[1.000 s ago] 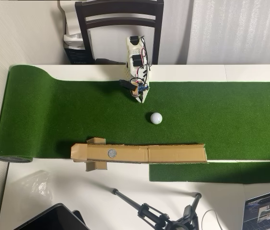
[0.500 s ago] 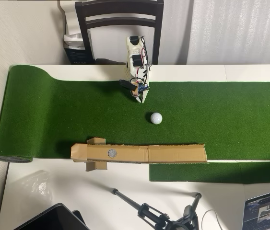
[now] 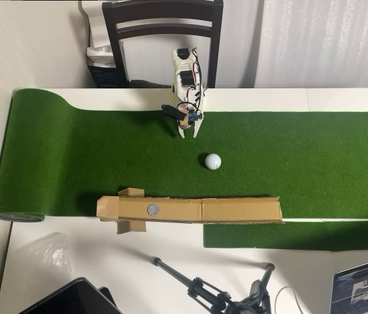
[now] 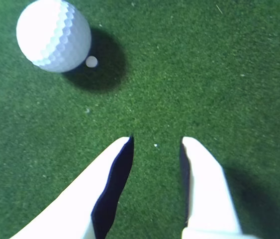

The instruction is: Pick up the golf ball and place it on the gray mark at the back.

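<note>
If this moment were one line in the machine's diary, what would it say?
tool: open, empty | golf ball: on turf, untouched | gray mark: vacant

In the overhead view the tool point(image 3: 189, 134) now shows two separate white fingers with a strip of green turf between them, where half a second ago and a second ago it came to a single closed tip. Its end sits slightly farther up the picture than before, leaving a little more turf between it and the golf ball point(image 3: 213, 161).
</note>
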Controlling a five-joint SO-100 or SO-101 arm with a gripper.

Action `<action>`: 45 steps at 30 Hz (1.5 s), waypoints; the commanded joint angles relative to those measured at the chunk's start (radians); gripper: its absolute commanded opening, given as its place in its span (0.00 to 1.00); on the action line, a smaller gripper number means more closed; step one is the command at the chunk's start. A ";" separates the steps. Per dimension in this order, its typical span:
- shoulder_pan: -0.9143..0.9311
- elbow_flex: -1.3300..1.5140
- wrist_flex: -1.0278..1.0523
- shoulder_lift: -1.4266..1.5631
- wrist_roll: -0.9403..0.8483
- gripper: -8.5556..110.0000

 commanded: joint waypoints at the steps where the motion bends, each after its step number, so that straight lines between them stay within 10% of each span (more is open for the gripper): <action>1: 0.005 -0.104 -0.002 0.083 0.002 0.22; 32: -0.236 -0.732 -0.115 -0.907 0.071 0.22; 45: -0.255 -0.976 -0.129 -1.201 0.071 0.38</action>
